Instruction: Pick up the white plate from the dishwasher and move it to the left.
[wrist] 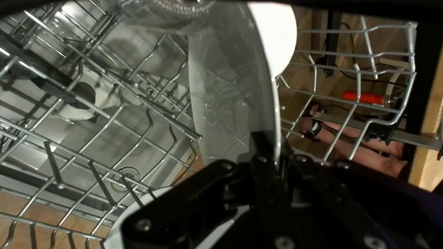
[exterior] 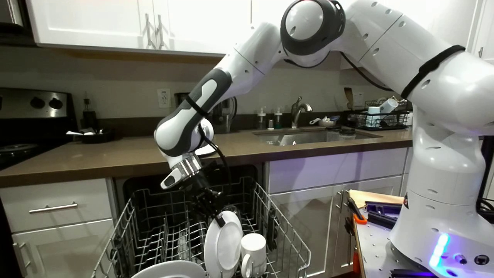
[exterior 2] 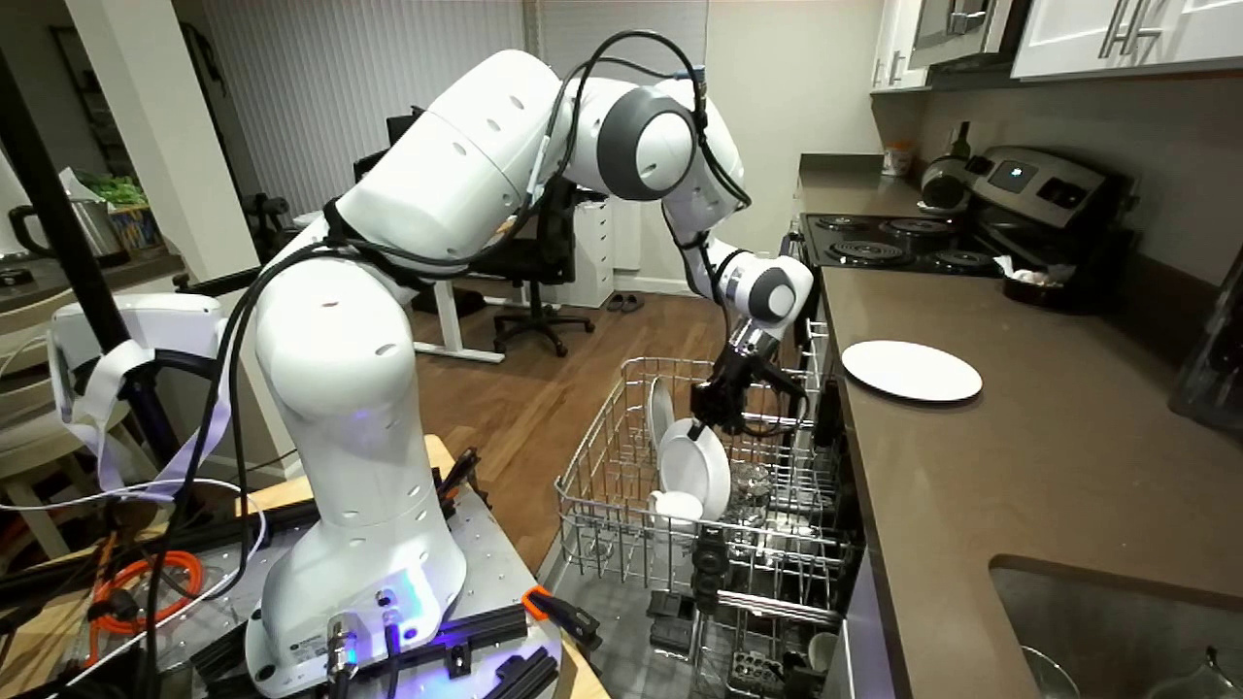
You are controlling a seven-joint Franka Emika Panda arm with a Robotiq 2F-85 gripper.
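Observation:
The white plate stands on edge in the rack of the dishwasher, left of a white mug. It also shows in an exterior view and in the wrist view, where its rim runs between the fingers. My gripper points down at the plate's upper rim, with a finger on each side. In an exterior view the gripper is at the plate's top edge. The wrist view shows the fingers closed about the rim. I cannot tell whether the plate's lower edge touches the tines.
A white mug stands close beside the plate. Another white plate stands at the rack's outer end. A clear glass is near the plate. A flat white plate lies on the counter. A person's legs are beyond the rack.

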